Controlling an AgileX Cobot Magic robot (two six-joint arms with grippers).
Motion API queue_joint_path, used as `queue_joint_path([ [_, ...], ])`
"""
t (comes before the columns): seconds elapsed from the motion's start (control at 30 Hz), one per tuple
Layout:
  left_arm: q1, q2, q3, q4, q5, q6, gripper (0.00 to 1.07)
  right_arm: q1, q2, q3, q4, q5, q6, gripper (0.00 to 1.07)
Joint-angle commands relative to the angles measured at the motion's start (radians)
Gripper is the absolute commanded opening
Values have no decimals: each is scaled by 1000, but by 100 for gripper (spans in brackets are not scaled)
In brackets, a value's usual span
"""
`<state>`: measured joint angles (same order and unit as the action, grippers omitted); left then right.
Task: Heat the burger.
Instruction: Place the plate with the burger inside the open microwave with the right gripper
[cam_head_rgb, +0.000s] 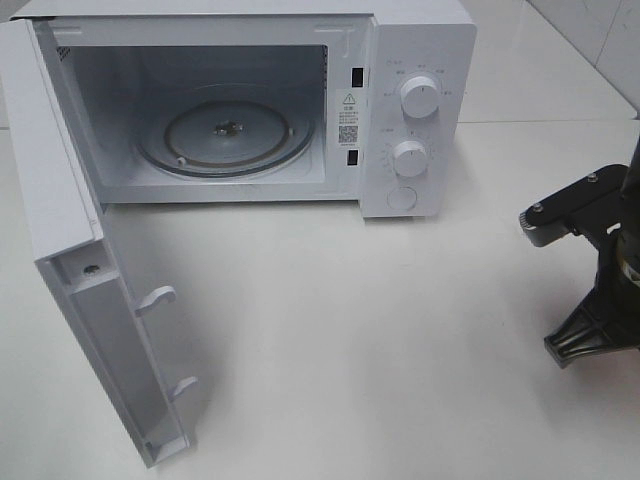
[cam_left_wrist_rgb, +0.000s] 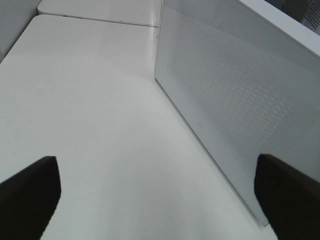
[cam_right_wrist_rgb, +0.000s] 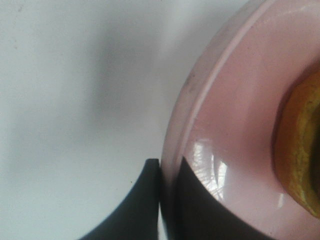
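Burger (cam_right_wrist_rgb: 302, 150), one, sits on one pink plate (cam_right_wrist_rgb: 235, 100).

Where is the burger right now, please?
Only the right wrist view shows the burger, resting on the pink plate whose rim the right gripper is pinching.

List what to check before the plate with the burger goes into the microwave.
1. Microwave door open: ok, it is swung wide.
2. Glass turntable free for the plate: ok, nothing lies on it.
3. Right gripper gripping the pink plate: ok, it is shut on the rim.
4. Burger on the plate: ok, though only its edge shows.
5. Left gripper out of the way: ok, it is open, empty and outside the door.
6. Plate held level: cannot tell.
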<state>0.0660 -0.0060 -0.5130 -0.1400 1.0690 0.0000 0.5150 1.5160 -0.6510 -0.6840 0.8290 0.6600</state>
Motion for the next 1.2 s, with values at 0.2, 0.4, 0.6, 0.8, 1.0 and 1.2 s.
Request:
queue_joint_path([
  [0.2, 5, -16, 0, -1, -8, 0, 98, 3, -86, 56, -15, 53, 10, 0],
  [0.4, 5, -16, 0, -1, -8, 0, 98, 3, -133, 87, 6, 73, 10, 0],
  [0.6, 5, -16, 0, -1, -8, 0, 98, 51, -161, 87, 2, 99, 10, 0],
  [0.8, 5, -16, 0, -1, -8, 0, 98, 141, -166, 87, -10, 130, 10, 0],
  [1.0, 5, -16, 0, -1, -8, 0, 98, 201, -166, 87, -17, 129, 10, 0],
  [1.2, 5, -16, 0, -1, -8, 0, 98, 287, -166, 87, -17, 129, 10, 0],
])
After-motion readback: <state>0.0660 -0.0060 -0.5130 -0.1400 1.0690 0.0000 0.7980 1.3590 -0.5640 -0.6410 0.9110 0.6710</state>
